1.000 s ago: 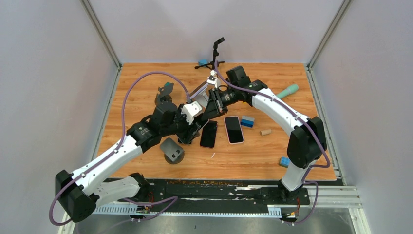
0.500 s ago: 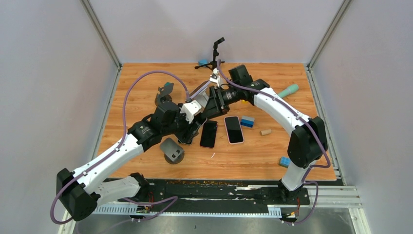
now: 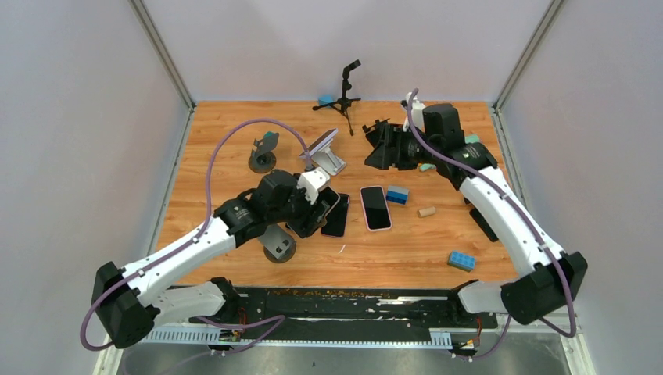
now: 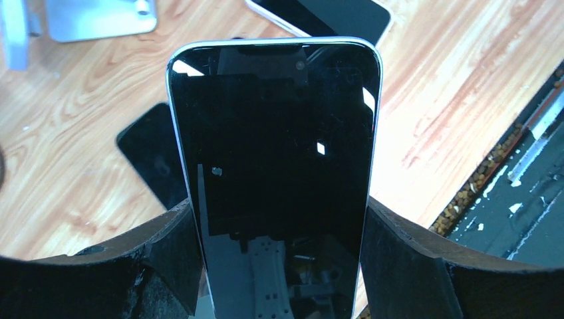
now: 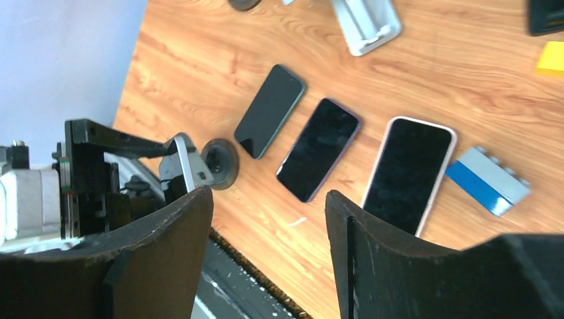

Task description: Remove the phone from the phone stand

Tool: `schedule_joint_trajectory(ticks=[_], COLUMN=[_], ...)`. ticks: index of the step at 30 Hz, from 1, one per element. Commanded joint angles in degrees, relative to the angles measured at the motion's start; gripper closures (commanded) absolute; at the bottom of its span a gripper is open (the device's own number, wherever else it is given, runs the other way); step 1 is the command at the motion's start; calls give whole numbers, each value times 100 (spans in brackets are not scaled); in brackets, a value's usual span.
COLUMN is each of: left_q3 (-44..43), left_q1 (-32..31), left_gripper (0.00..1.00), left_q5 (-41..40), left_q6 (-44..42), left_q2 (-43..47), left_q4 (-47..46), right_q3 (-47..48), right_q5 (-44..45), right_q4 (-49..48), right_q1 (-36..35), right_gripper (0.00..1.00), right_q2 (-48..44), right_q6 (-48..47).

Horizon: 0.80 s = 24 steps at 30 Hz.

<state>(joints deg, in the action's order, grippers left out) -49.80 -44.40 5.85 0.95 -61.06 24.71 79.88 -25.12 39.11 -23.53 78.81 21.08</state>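
The left gripper is clamped on the phone: its two fingers press the phone's long edges near the lower end. The phone juts straight out ahead of the gripper, so its long axis follows the fingers. Its notch end points away from the wrist, and its dark screen faces up at the wrist camera. From above, that end points right, toward a pink phone lying flat on the bench. Whether the far end touches the bench I cannot tell. A black phone lies just left of it, partly under its edge. The stand sits ahead and to the left, apart from the phone. The right gripper hangs near the back of the bench, well apart, its jaws spread with nothing between them.
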Motion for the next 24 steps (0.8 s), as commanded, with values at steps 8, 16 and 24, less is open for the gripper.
schedule_joint_trajectory(ticks=[8,16,24], left_q3=[653,1002,1106], left_q1=[-1273,-1943,-1987], left_gripper=[99,98,87], left_q5=[-461,-532,-563], left_q6=[900,1099,1083], left_q2=[-576,-1488,-2141], left_q4=[-1390,-1882,-2393], right_q3=[-1187,-1551,-1773], right_q5=[1704,1836,1817], right_q4=[-313,-353,-457], right_q1=[41,76,76], right_gripper=[35,35,35], right_q2=[-1122,-1300,-1309], right_q6=[-34,36,85])
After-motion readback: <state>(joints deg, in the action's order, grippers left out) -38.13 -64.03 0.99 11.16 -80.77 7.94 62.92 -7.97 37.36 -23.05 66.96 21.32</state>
